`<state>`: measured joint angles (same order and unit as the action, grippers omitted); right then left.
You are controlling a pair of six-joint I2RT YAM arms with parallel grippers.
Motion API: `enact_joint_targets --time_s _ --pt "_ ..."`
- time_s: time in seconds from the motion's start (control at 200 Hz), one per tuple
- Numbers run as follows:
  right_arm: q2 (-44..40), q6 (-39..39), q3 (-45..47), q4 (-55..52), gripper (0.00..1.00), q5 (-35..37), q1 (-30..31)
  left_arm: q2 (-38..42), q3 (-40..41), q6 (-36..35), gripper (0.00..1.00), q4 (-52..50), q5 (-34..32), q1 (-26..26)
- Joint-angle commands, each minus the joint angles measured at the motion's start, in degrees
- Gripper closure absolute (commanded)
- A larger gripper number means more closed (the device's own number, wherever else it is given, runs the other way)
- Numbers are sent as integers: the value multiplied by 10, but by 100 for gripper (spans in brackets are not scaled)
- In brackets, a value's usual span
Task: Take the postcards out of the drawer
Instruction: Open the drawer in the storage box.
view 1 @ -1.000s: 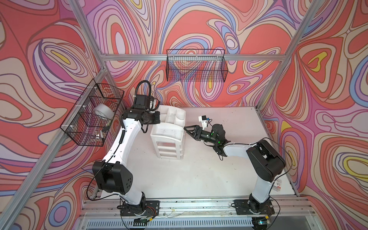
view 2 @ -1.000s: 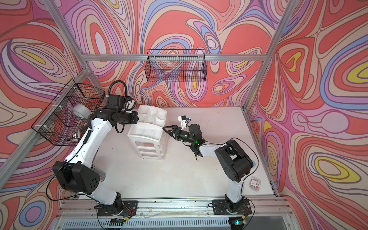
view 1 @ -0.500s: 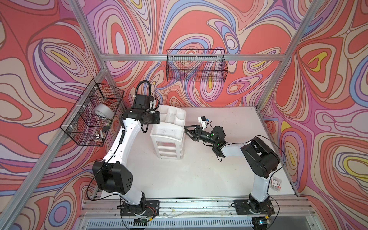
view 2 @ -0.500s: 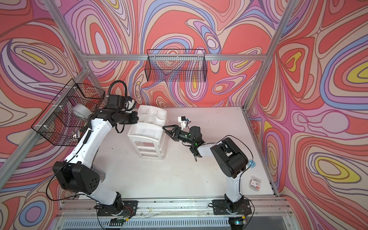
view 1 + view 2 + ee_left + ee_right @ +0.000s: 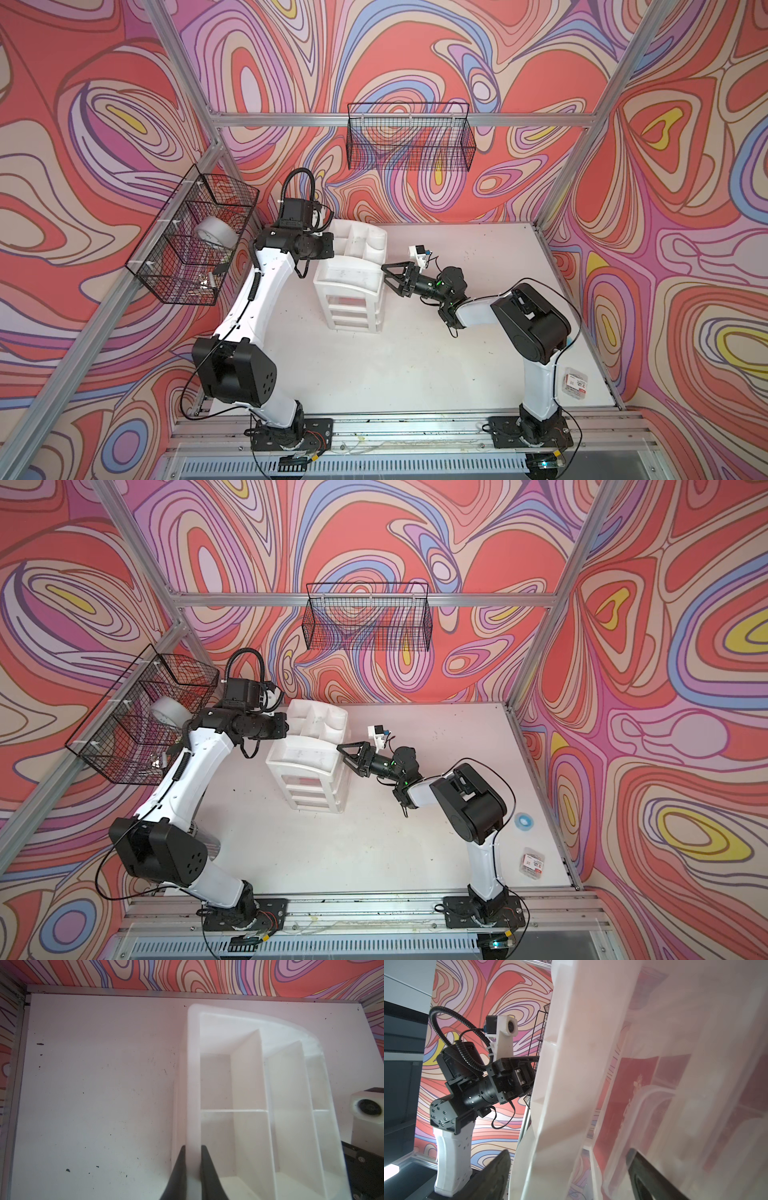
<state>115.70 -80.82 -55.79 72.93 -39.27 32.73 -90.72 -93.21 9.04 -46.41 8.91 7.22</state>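
A white organizer [image 5: 353, 286] stands mid-table with its drawers pushed in. My left gripper [image 5: 193, 1151] is shut on the rim of its left wall, also seen in both top views [image 5: 334, 249] [image 5: 286, 726]. My right gripper [image 5: 388, 278] [image 5: 347, 759] is open at the organizer's upper right side. In the right wrist view its fingers [image 5: 497, 1169] stand wide apart, with the organizer's edge between them. The red postcards [image 5: 623, 1105] show dimly through the milky plastic, inside a clear drawer [image 5: 660, 1093]. I cannot tell which drawer it is.
One black wire basket [image 5: 409, 137] hangs on the back wall. Another [image 5: 166, 266] on the left wall holds a tape roll [image 5: 216, 235]. A small clear box with a red-and-white label [image 5: 575, 382] lies front right, and a blue ring [image 5: 524, 821] is near it.
The right arm's elbow has swung left toward the middle of the table. Its gripper has stayed open beside the organizer. The left arm has not moved.
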Motion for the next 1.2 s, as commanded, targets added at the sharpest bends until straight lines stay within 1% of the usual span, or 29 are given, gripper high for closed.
enact_joint_targets --time_s 0.0,0.145,0.361,0.736,1.087,1.197 --pt "22 -34 -16 63 12 -10 4 2 16 0 100 -10 -17 -4" --pt "26 -37 -19 75 14 -13 4 -1 14 0 100 -10 -23 -4" --pt "17 -38 -6 123 16 -7 4 0 13 -6 100 -13 -48 -4" --pt "-26 10 32 126 18 12 0 4 3 -20 100 -27 -68 -4" --pt "-64 24 65 126 20 18 -19 25 16 -25 100 -34 -85 -4" --pt "-87 27 88 126 20 19 -31 32 16 -23 100 -38 -77 -4"
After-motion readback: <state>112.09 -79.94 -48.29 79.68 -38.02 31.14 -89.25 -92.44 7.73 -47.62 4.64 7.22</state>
